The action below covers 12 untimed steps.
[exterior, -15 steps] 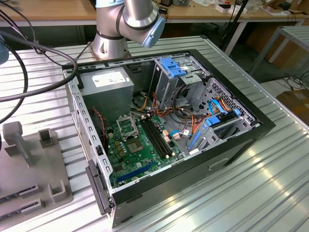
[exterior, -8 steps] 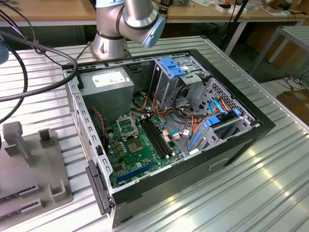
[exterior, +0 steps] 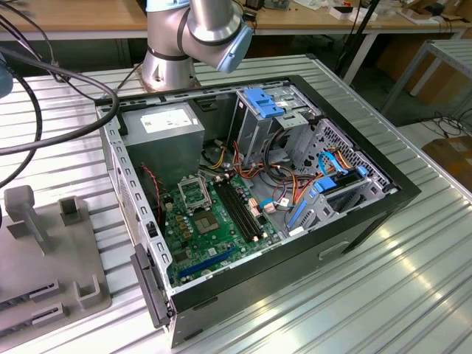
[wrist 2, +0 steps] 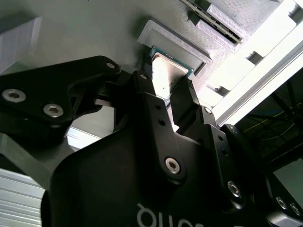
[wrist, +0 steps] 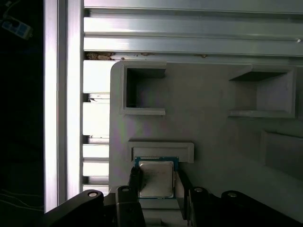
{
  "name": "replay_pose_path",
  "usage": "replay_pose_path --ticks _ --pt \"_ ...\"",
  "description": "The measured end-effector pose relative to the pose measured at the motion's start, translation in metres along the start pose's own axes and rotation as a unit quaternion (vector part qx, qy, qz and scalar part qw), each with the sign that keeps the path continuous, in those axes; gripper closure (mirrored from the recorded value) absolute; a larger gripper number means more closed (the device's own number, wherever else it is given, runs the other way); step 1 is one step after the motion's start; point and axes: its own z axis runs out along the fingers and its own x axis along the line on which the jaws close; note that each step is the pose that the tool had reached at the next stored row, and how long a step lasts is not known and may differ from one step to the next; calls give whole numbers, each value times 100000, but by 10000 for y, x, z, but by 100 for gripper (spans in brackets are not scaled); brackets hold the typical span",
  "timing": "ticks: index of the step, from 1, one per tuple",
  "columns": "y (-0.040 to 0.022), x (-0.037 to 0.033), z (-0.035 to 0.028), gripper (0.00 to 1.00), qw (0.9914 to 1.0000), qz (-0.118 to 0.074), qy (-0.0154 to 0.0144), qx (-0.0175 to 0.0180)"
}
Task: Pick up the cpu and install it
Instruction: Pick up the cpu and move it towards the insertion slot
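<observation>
One cpu (wrist: 155, 178) lies flat on the grey tray (wrist: 218, 142), and the tool (wrist: 156, 176) is clenched on it. Its two black fingers (wrist: 134, 178) press against opposite edges of the chip, and the silver top shows between them in both wire-free wrist views. Just past the fingertips, one raised ledge (wrist: 161, 150) of the tray sits right against the cpu's far edge. Farther out from the tool the tray has two square pockets (wrist: 142, 87), well apart from each other. The tray rests on the ribbed metal counter (wrist: 189, 28). In the exterior view one open computer case (exterior: 369, 214) stands on that counter, to the exterior view's right of the tray. Inside it are one grey power-supply box (exterior: 164, 129) and one square metal-framed socket (exterior: 193, 193) on the green board. One arm (exterior: 199, 29) rises behind the case.
</observation>
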Motion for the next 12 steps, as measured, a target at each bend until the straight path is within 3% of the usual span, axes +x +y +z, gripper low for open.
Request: replay_pose_path --ticks 12 --pt "0 16 15 57 100000 -138 1 -5"
